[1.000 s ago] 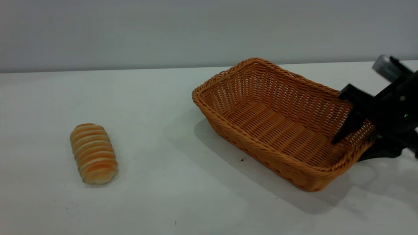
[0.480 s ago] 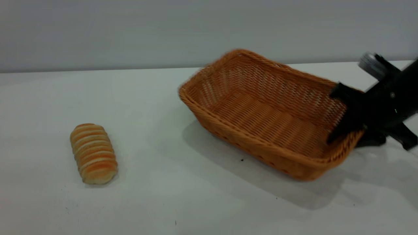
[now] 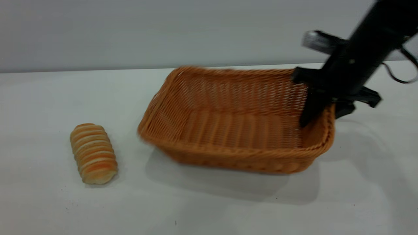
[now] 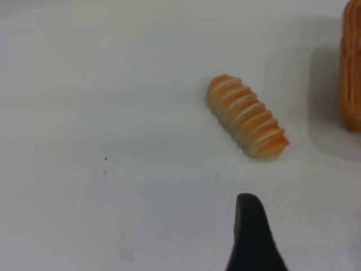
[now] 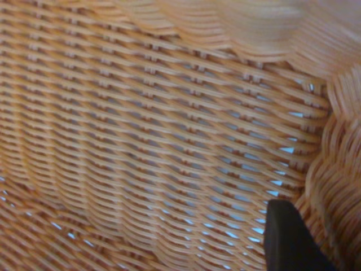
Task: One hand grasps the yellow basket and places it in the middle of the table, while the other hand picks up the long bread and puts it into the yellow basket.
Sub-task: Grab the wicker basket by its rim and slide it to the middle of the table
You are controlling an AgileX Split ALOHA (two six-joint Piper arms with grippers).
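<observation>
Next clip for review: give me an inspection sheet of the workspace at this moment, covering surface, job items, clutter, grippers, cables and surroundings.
Surface: white table, a few tiny dark specks.
Yellow basket: mid-table, empty, motion-blurred, its right end wall gripped.
Long bread: lying on the table left of the basket, apart from it, untouched.
Clutter: nothing seen.
Right gripper: shut on the basket's right end wall, one finger inside, one outside.
Left gripper: seen only in its wrist view, above the table near the bread, touching nothing; only one finger shows.
Cables: a dark cable loops off the right arm.
Surroundings: plain grey wall behind the table.
</observation>
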